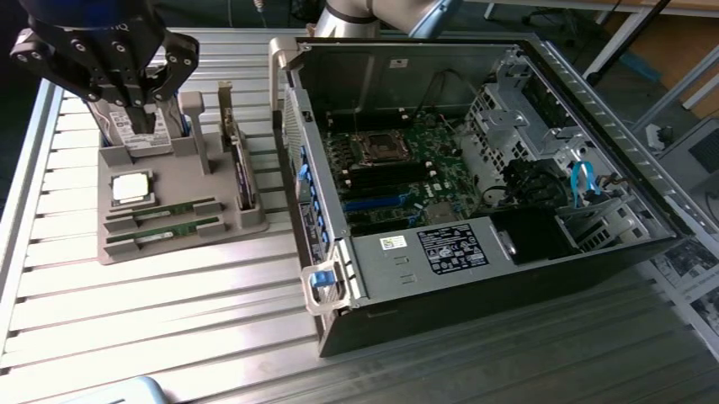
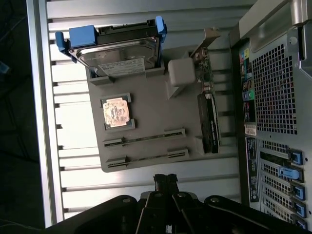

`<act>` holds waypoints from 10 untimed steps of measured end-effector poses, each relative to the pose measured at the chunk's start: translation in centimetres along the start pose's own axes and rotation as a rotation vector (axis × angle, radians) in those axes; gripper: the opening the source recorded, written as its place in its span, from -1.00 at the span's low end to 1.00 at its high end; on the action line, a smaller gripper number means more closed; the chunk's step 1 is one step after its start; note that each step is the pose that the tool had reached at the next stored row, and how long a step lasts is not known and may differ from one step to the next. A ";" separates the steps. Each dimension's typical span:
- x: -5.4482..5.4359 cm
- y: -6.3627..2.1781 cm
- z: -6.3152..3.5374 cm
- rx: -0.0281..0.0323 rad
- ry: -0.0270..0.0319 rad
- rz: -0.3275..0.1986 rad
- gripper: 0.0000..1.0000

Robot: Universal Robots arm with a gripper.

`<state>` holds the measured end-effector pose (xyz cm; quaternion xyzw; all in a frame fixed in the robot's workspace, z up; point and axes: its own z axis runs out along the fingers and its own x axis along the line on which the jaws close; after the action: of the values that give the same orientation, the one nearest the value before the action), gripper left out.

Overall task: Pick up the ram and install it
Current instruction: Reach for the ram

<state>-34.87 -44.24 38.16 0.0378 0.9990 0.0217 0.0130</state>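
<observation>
Two green ram sticks lie in slots of a grey holder (image 1: 225,223), one (image 1: 171,210) just behind the other (image 1: 177,232). In the wrist view the same two sticks (image 2: 144,138) (image 2: 146,156) lie edge-up in the holder (image 2: 156,107). My black gripper (image 1: 127,103) hangs high over the holder's front part, well clear of the sticks. In the wrist view its fingertips (image 2: 165,181) are pressed together with nothing between them.
The holder also carries a square silver CPU (image 1: 131,187), a hard drive with blue rails (image 2: 116,52) and an expansion card (image 2: 209,117). At the exterior view's right an open computer case (image 1: 584,93) shows its motherboard (image 1: 393,168). Everything stands on a slatted metal table (image 1: 168,320).
</observation>
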 end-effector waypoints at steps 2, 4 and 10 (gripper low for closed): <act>0.0 -0.14 0.01 0.0000 -0.0001 0.000 -0.79; 0.0 -0.25 0.02 -0.0001 -0.0001 0.000 -0.79; 0.0 -0.66 0.07 0.0000 -0.0001 0.000 -0.79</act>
<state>-34.87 -44.89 38.06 0.0379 0.9990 0.0217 0.0131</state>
